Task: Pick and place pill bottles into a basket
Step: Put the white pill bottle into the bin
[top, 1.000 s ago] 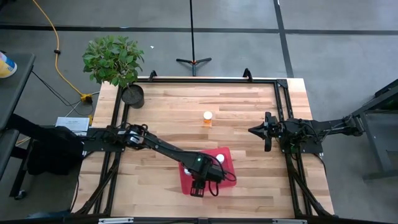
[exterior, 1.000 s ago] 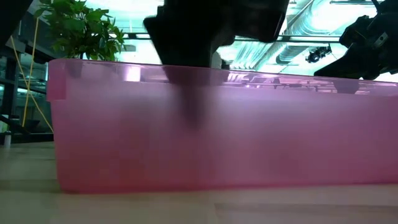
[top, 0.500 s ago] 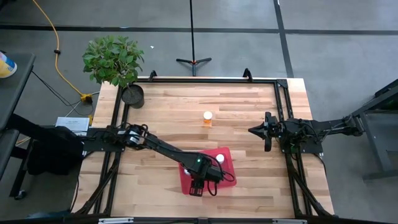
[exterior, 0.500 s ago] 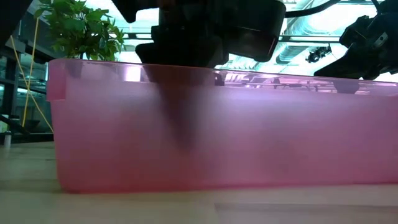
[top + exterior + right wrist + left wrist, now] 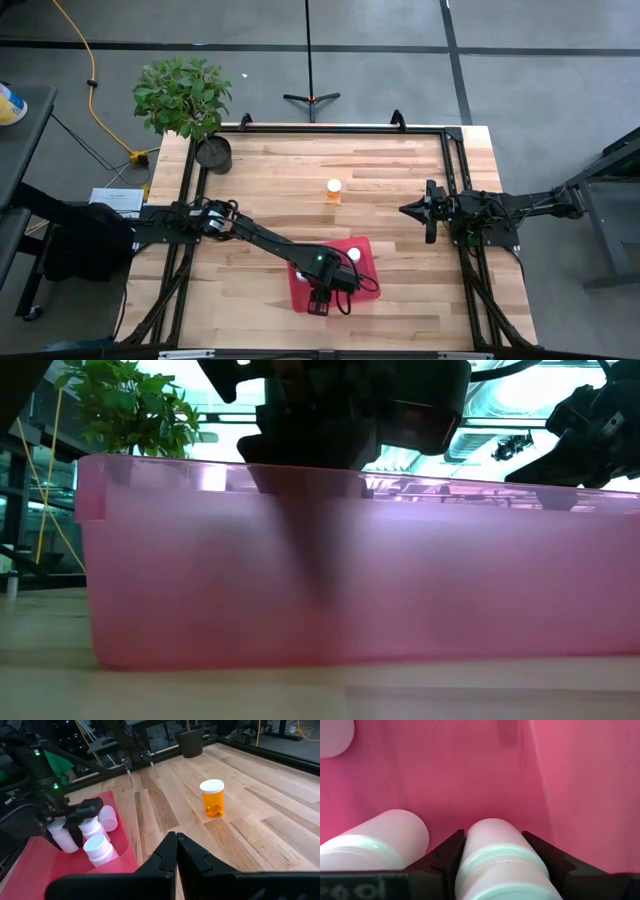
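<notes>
The left gripper (image 5: 320, 303) reaches down into the red basket (image 5: 362, 247), clamped on a white pill bottle (image 5: 495, 855) beside other white bottles (image 5: 98, 849), while the amber bottle (image 5: 333, 190) stands mid-bench and the right gripper (image 5: 407, 209) waits, closed.

Grey floor (image 5: 520, 90), yellow cable (image 5: 85, 60), potted plant (image 5: 182, 95).

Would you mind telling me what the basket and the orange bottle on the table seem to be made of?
Basket: likely thin plastic, red and translucent; shadows show through its wall. Orange bottle: probably clear amber plastic with a white cap; pills seem visible inside.
</notes>
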Controlling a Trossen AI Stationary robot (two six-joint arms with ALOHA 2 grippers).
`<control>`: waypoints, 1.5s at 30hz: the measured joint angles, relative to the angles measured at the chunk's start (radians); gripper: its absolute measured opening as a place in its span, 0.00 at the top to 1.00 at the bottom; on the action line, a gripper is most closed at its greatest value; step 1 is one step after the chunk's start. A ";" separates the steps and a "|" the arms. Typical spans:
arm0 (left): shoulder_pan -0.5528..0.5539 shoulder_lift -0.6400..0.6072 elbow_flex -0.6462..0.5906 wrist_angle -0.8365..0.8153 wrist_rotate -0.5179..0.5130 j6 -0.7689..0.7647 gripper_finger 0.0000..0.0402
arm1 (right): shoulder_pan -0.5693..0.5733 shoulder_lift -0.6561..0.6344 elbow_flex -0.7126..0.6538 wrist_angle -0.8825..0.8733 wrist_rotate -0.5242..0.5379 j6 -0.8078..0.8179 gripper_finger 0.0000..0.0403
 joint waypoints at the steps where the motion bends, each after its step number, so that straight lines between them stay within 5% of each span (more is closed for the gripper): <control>1: 0.000 0.000 0.000 0.003 0.000 0.000 0.48 | 0.000 0.000 0.000 0.000 0.000 0.000 1.00; 45: 0.000 -0.017 0.030 -0.067 0.048 -0.029 0.13 | 0.000 0.000 0.000 0.000 0.000 0.027 1.00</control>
